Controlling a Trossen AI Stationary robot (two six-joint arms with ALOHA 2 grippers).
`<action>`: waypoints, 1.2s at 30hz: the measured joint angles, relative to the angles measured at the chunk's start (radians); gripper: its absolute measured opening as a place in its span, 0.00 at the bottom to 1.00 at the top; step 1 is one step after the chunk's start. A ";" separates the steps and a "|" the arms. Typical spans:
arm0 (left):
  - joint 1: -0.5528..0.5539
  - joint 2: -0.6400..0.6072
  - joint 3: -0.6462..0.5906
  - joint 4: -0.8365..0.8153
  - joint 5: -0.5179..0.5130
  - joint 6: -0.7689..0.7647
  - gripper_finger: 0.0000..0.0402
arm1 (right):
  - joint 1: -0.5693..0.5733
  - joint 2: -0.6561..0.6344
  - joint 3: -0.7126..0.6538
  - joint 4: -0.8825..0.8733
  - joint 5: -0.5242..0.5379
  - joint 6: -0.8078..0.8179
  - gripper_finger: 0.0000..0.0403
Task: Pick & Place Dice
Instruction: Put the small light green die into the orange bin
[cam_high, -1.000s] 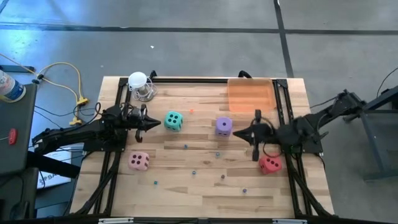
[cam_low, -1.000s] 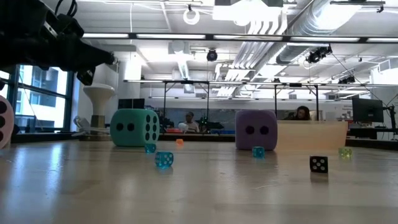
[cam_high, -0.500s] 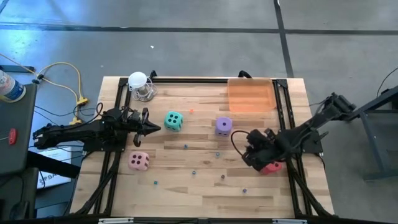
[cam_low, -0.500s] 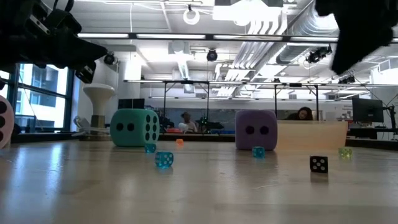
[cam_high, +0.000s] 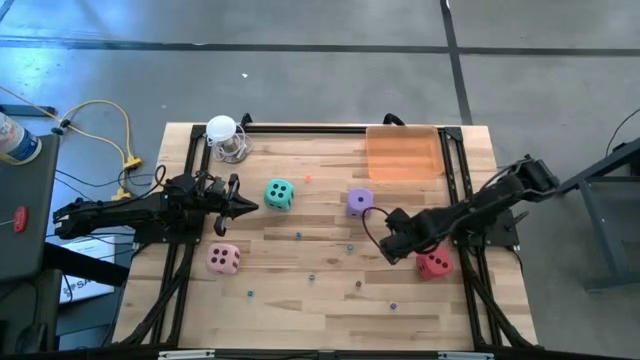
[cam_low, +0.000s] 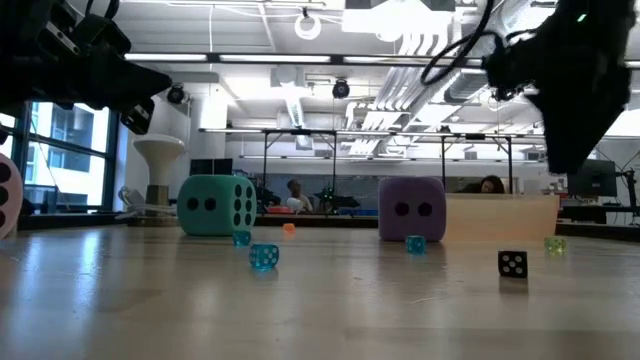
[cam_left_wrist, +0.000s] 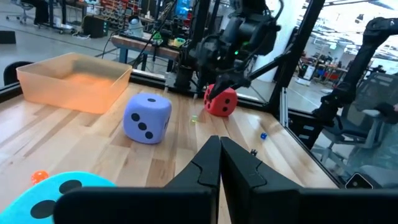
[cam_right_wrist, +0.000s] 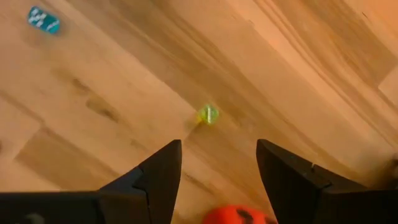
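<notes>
Right wrist view: right gripper (cam_right_wrist: 217, 180), fingers apart, hovers above the small yellow-green die.

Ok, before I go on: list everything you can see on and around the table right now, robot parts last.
teal die: one, left of centre, just ahead of the left gripper.
purple die: one, centre, near the bin.
pink die: one, near-left area of the table.
red die: one, right side, right beside the right gripper.
small beads and mini dice: several, mixed colours, scattered mid-table.
orange bin: one, translucent, far-right corner.
white-topped clear object: one, far-left corner.
yellow cable: one, on the floor to the left.
wooden table: one, light planks.
left gripper: jaws shut, waiting by the teal die.
right gripper: jaws open, pointing down next to the red die.
</notes>
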 joint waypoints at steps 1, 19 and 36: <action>0.000 0.000 0.000 0.000 0.000 -0.002 0.01 | -0.016 0.007 -0.010 0.022 -0.006 -0.003 0.50; 0.000 0.000 0.000 0.000 0.003 -0.001 0.01 | -0.088 0.049 -0.148 0.233 -0.101 0.002 0.49; 0.000 0.000 0.000 0.000 0.002 -0.001 0.01 | -0.089 0.048 -0.219 0.366 -0.048 -0.006 0.49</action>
